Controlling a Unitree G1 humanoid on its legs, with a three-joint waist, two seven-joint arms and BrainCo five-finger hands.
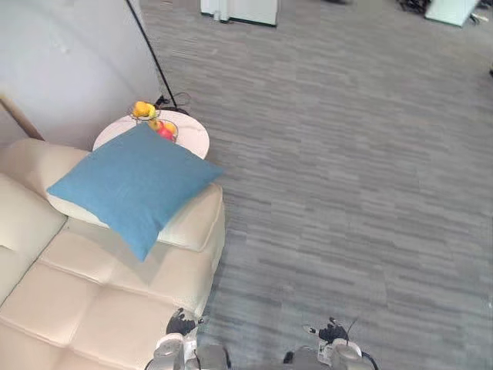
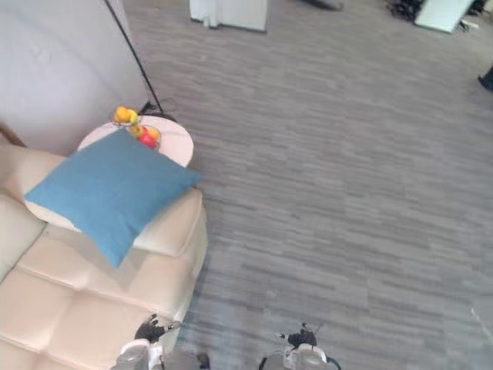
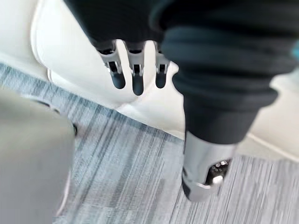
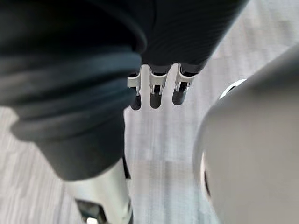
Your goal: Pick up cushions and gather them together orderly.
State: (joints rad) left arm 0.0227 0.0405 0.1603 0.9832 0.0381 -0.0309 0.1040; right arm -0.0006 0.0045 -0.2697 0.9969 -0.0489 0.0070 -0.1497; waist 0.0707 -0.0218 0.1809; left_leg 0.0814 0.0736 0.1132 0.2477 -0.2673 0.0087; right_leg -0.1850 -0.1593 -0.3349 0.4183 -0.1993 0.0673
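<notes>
A square blue cushion (image 1: 135, 185), plain-woven and plump, lies tilted across the armrest (image 1: 192, 223) of the cream tufted sofa (image 1: 115, 285), one corner hanging over the seat. Beyond the armrest stands a round side table (image 1: 194, 137) bearing a fruit bowl (image 1: 154, 119). Left hand (image 3: 136, 77), beside the sofa's front edge, and right hand (image 4: 156, 91), over the grey carpet (image 1: 347, 193), both hang with fingers straight, holding nothing.

Perhaps office lounge: sofa (image 1: 115, 285), carpet (image 1: 347, 193)
</notes>
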